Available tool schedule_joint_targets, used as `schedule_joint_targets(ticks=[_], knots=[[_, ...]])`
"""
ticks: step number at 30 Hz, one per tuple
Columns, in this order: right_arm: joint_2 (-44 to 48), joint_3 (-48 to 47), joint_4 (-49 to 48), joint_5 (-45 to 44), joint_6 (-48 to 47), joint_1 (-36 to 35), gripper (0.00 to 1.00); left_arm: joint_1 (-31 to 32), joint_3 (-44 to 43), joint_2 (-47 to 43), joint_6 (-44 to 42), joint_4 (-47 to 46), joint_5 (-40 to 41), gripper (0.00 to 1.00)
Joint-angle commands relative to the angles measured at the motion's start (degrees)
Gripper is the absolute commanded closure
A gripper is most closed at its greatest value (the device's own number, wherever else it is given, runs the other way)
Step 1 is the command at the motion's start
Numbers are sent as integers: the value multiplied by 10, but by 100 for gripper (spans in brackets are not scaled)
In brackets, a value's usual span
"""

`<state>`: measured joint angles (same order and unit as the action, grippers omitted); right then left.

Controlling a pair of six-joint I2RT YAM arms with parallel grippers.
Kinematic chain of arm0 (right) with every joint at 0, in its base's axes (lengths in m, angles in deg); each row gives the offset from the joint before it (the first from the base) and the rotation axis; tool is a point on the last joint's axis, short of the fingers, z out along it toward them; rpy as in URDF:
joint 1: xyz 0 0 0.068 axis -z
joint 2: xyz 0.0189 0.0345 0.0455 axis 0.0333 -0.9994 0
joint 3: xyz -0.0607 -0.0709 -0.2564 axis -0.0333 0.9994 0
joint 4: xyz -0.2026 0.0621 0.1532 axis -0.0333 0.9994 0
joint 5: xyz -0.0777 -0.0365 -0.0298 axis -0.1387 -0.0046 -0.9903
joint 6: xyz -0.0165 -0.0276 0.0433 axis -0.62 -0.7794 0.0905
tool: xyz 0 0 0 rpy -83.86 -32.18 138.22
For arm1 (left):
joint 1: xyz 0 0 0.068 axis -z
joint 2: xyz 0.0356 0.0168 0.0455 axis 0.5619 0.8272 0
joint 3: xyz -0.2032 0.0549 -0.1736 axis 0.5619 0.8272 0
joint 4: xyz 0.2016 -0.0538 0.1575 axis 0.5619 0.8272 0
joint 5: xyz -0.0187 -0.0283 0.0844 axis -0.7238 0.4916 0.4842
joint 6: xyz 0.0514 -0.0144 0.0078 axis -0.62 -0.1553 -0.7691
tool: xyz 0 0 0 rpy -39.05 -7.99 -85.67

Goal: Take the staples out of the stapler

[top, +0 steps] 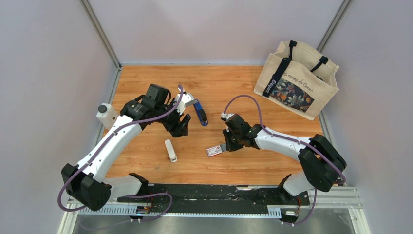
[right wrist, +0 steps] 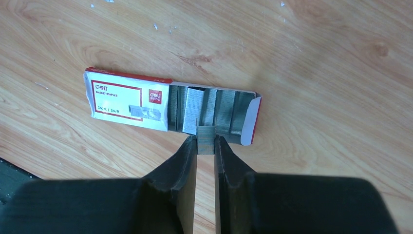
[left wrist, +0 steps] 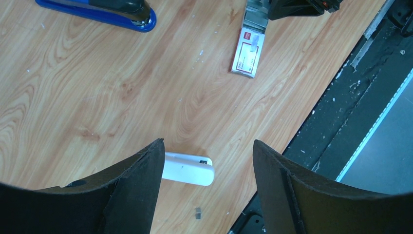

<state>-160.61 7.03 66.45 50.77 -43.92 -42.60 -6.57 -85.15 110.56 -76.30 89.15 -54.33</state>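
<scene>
The blue stapler (top: pixel 200 114) with black parts lies on the wooden table (top: pixel 234 83), just right of my left gripper (top: pixel 181 126); its tip shows in the left wrist view (left wrist: pixel 104 12). My left gripper (left wrist: pixel 207 142) hangs open above the table with nothing between its fingers. My right gripper (right wrist: pixel 206 142) is shut on a short grey strip of staples (right wrist: pixel 206 134), held at the open end of a red and white staple box (right wrist: pixel 127 100). From above, the right gripper (top: pixel 225 145) sits at that box (top: pixel 214 150).
A white oblong stick (top: pixel 170 150) lies near the table's front, below the left gripper (left wrist: pixel 192 170). A tiny grey metal bit (left wrist: pixel 198 212) lies beside it. A canvas tote bag (top: pixel 297 78) stands at the back right. A black rail (top: pixel 219 192) runs along the near edge.
</scene>
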Motion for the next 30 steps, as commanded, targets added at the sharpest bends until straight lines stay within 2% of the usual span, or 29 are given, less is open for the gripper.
schedule_joint_targets(ticks=[1, 22, 30], knots=[[-2, -22, -4, -8, -7, -2, 84, 0, 2, -17, -14, -3, -11, 26], [-27, -33, 0, -14, -12, -4, 79, 0, 7, -26, -17, -4, -13, 26], [-30, -34, -1, -31, -14, -4, 73, 0, 9, -27, -17, -4, -14, 26]])
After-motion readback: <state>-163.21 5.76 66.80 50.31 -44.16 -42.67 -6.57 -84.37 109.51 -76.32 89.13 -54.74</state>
